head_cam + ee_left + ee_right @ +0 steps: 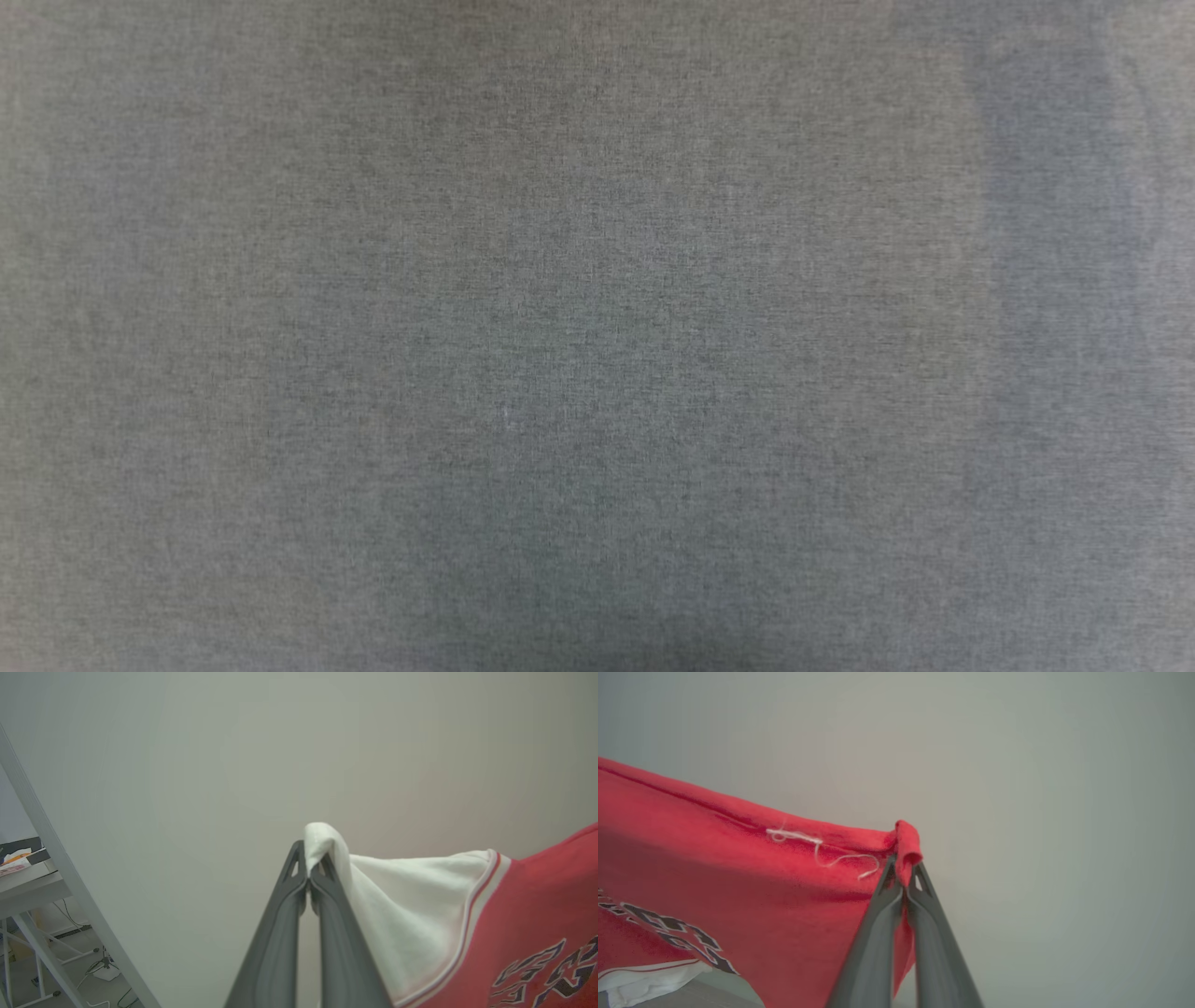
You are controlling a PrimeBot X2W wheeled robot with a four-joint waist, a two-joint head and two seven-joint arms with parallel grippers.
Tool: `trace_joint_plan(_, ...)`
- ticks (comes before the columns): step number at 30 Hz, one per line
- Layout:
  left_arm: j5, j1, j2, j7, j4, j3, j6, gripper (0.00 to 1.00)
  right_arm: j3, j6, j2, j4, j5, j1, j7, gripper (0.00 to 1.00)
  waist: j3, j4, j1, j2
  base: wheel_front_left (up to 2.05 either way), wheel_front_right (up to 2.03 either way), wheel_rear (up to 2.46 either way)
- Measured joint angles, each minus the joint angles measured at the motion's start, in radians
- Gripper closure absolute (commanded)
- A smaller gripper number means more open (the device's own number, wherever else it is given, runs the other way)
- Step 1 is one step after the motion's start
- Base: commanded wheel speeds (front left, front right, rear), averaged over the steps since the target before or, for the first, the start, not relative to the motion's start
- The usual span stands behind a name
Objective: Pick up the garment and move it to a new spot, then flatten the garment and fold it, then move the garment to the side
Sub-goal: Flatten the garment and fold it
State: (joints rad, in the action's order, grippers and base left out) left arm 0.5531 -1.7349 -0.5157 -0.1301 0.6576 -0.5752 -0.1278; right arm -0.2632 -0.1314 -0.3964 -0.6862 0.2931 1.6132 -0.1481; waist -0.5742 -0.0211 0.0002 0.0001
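The garment is a red T-shirt with white sleeves and dark white-outlined letters, held up in the air between both arms. In the left wrist view my left gripper is shut on the edge of a white sleeve, which drapes away to the right into the red body. In the right wrist view my right gripper is shut on a red corner of the garment, a loose white thread hanging near the pinch. The cloth sags between the two grips.
The head view looks down on a grey fabric-covered surface. A pale wall stands behind the garment. At the left of the left wrist view are a white frame post, a table with clutter, and cables on the floor.
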Motion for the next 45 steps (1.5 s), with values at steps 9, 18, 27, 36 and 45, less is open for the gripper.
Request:
trace_joint_plan(9, 0.048, 0.381, -0.005, -0.105, 0.068, -0.073, 0.003, 1.00, -0.166, 0.000, 0.024, -0.088, 0.122, -0.330, 0.131, 1.00, 0.093, 0.011, -0.0001, 0.0000, 0.00, 0.00, 0.00)
trace_joint_plan(18, 0.104, 0.885, -0.042, -0.126, -0.064, 0.012, 0.091, 1.00, -0.359, 0.000, 0.029, -0.085, 0.215, -0.684, 0.226, 1.00, 0.233, 0.020, -0.0002, -0.0001, 0.00, 0.00, 0.00)
trace_joint_plan(27, 0.110, 1.391, -0.031, -0.126, -0.309, 0.027, 0.198, 1.00, -0.470, 0.000, -0.046, -0.009, 0.301, -0.972, 0.245, 1.00, 0.382, 0.027, -0.0003, 0.0000, 0.00, 0.00, 0.00)
trace_joint_plan(36, 0.184, 1.696, 0.006, -0.126, -0.412, 0.007, 0.279, 1.00, -0.434, 0.000, -0.141, 0.108, 0.356, -1.261, 0.239, 1.00, 0.509, 0.022, -0.0003, 0.0000, 0.00, 0.00, 0.00)
trace_joint_plan(45, 0.223, 1.938, 0.033, -0.126, -0.484, -0.016, 0.321, 1.00, -0.241, 0.000, -0.190, 0.328, 0.354, -1.601, 0.129, 1.00, 0.604, 0.010, -0.0003, 0.0000, 0.00, 0.00, 0.00)
